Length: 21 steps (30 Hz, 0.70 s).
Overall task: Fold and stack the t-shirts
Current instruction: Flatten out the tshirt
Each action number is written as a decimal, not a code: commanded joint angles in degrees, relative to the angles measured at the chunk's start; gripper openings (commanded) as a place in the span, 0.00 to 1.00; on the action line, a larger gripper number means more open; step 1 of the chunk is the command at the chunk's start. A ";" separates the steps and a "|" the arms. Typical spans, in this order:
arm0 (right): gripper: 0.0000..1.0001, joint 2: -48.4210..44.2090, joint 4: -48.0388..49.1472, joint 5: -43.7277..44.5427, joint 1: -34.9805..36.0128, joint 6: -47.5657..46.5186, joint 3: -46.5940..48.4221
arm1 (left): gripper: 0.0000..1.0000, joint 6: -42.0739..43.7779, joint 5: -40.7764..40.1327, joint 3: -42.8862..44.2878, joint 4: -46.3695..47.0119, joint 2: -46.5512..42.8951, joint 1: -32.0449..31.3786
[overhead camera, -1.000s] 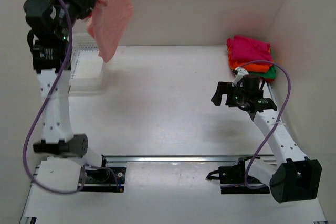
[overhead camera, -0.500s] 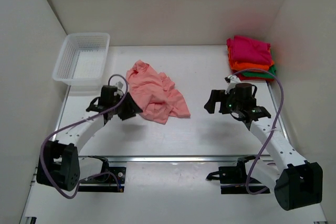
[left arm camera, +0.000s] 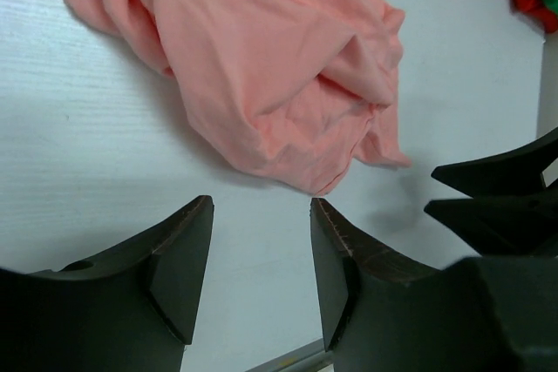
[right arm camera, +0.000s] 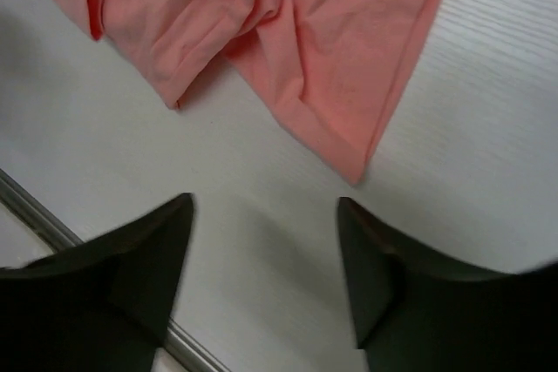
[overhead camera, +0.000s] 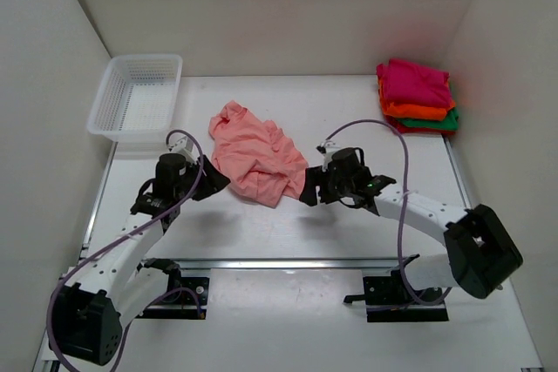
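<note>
Crumpled salmon-pink t-shirt on white table, hand just short of its corner — jaws apart, nothing between

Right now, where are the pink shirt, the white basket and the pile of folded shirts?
pink shirt (overhead camera: 257, 154), top view, middle of the crumpled cloth.
white basket (overhead camera: 139, 102), top view, its bare mesh floor.
pile of folded shirts (overhead camera: 416, 83), top view, its magenta top layer.

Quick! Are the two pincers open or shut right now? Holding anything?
Left pincer: open, holding nothing, just short of the salmon-pink t-shirt.
Right pincer: open, holding nothing, just short of the same shirt.
</note>
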 commanded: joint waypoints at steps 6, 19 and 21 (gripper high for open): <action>0.30 7.71 15.18 0.61 8.69 6.35 4.69 | 0.60 1.97 -6.71 -2.78 -1.30 -4.01 2.12; 0.58 26.25 22.48 -1.07 14.05 18.05 15.76 | 0.64 5.92 -10.22 -3.49 -7.98 -12.81 6.97; 0.58 28.02 22.92 -1.68 14.32 18.57 16.47 | 0.64 6.45 -11.37 -2.88 -8.68 -13.16 6.88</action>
